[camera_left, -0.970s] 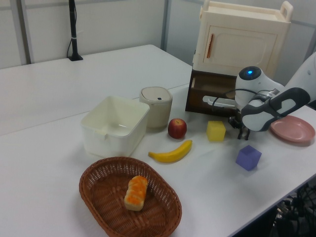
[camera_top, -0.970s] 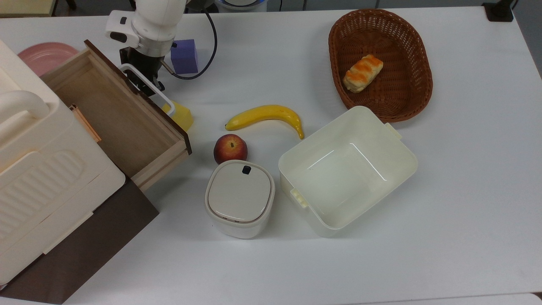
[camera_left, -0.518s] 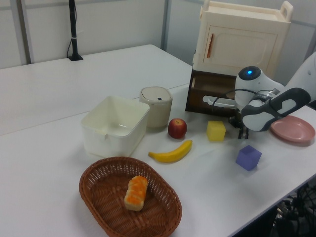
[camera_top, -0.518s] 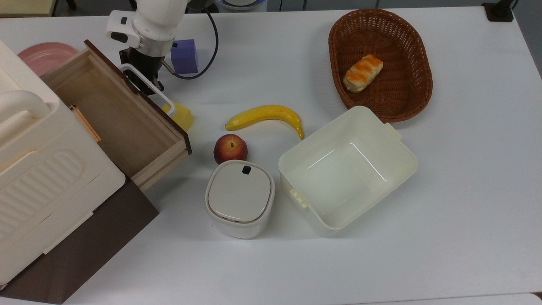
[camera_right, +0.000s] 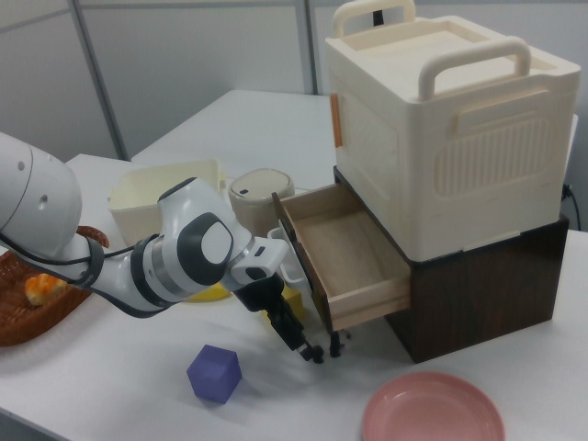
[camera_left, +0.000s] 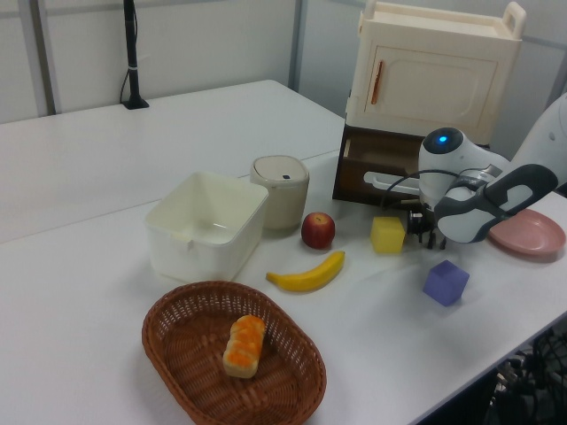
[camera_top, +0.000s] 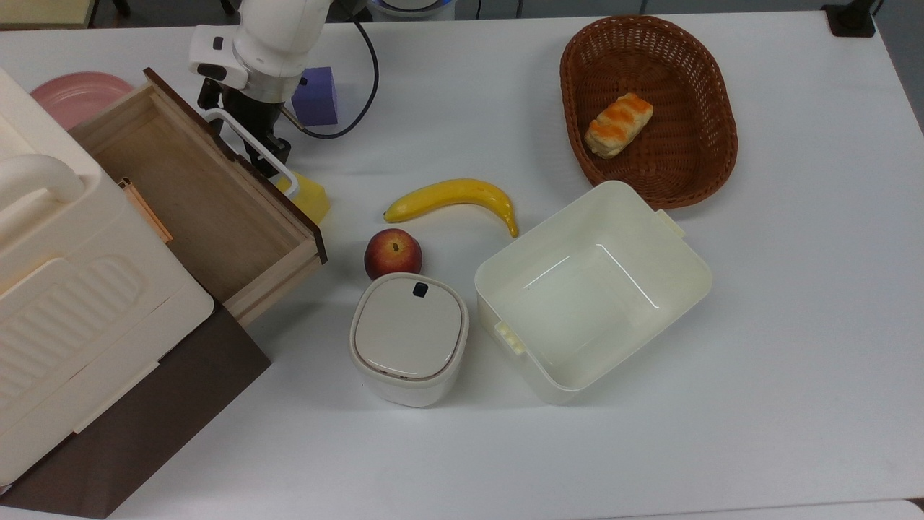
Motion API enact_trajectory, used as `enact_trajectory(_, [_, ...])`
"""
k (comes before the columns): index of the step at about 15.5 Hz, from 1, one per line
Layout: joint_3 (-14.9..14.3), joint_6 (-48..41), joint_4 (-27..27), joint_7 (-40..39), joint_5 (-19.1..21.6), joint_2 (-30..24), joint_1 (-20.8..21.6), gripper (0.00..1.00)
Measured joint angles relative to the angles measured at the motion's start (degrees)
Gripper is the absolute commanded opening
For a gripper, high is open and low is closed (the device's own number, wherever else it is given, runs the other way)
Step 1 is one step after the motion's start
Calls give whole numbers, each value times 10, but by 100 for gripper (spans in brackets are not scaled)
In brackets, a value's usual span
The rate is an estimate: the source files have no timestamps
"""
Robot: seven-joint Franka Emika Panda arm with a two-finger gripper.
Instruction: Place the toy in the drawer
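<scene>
Hanging low over the tabletop (camera_top: 794,325) near the top view's upper-left corner, the gripper (camera_right: 322,351) sits just in front of the dark front panel of the open drawer (camera_top: 195,195), beside the yellow cube (camera_top: 312,196). Its fingers are apart, and the toy's place cannot be confirmed, though dark specks at the gripper's tip in the right view may be it. By judgement the toy is light, rigid, small and easily toppled, so take hold across its body; no brand, label or writing is legible.
</scene>
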Motion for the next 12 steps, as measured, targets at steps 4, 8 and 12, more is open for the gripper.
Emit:
enact_trajectory(4, [0, 0, 0, 0, -3, 0, 0, 100])
enact_trajectory(8, [-1, 0, 3, 0, -5, 2, -2, 100])
enact_trajectory(12, [-1, 0, 14, 0, -7, 10, -9, 100])
